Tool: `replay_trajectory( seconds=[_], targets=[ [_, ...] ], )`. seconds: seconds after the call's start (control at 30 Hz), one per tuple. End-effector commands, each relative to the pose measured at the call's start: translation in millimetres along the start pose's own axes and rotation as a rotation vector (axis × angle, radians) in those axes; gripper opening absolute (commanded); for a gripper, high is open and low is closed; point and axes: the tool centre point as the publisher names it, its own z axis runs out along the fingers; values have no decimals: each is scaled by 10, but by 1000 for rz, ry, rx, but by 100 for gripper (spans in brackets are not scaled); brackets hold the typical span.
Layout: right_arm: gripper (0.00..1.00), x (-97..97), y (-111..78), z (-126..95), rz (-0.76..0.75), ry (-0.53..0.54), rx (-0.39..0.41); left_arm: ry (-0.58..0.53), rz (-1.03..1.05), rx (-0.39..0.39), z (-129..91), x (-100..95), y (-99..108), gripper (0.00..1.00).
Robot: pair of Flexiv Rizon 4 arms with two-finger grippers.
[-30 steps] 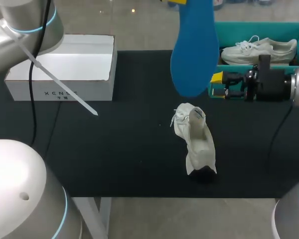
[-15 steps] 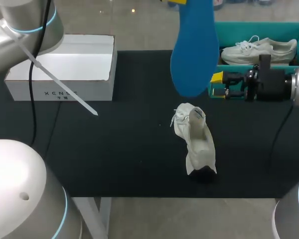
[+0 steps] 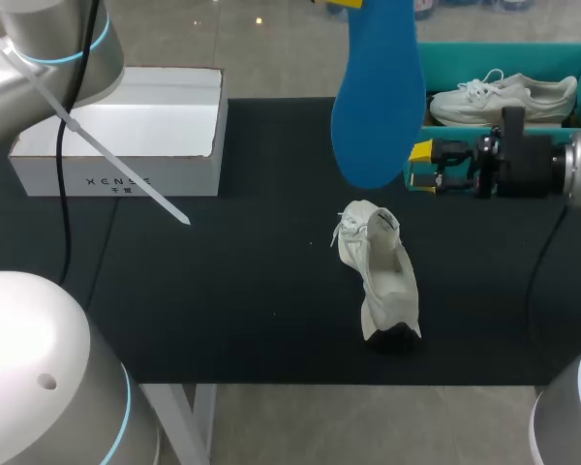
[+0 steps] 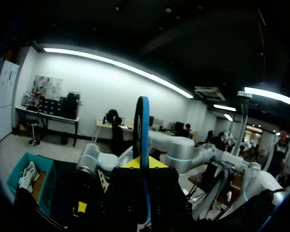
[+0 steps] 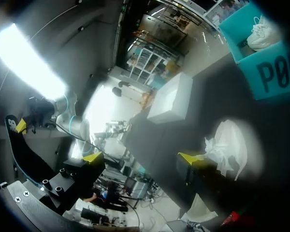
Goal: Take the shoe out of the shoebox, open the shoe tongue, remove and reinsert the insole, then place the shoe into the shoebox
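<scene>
Left fingers (image 4: pixel 157 165) pinch the blue insole (image 3: pixel 373 107) upright, lifted clear for reinsertion; right fingers (image 5: pixel 93 157) stand spread and empty, the white shoe (image 3: pixel 380 281) on the tabletop (image 3: pixel 223 291) ahead of them, likely awaiting a steadying grip.

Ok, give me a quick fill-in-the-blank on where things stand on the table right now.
1. The insole held up in the left gripper is ____ in colour.
2. The shoe lies on the table, not in the white ____.
3. The right gripper is ____, with nothing between its fingers.
Missing words: blue; shoebox; open.
</scene>
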Motion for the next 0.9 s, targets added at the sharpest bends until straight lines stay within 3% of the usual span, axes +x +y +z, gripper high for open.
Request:
replay_trajectory(
  seconds=[0.03,0.13,0.37,0.53,0.9],
  targets=[
    [100,-21,154,-3,32,56,68,-3,-1,-1,2,10,4,0],
    [100,34,189,-15,90,106,109,-3,-1,-1,2,10,4,0],
    [100,192,220,-32,229,71,174,-3,-1,-1,2,10,4,0],
    [100,338,157,3,255,41,208,-3,-1,-1,2,10,4,0],
    [100,585,-102,102,290,105,240,-3,-1,-1,2,10,4,0]
  ],
)
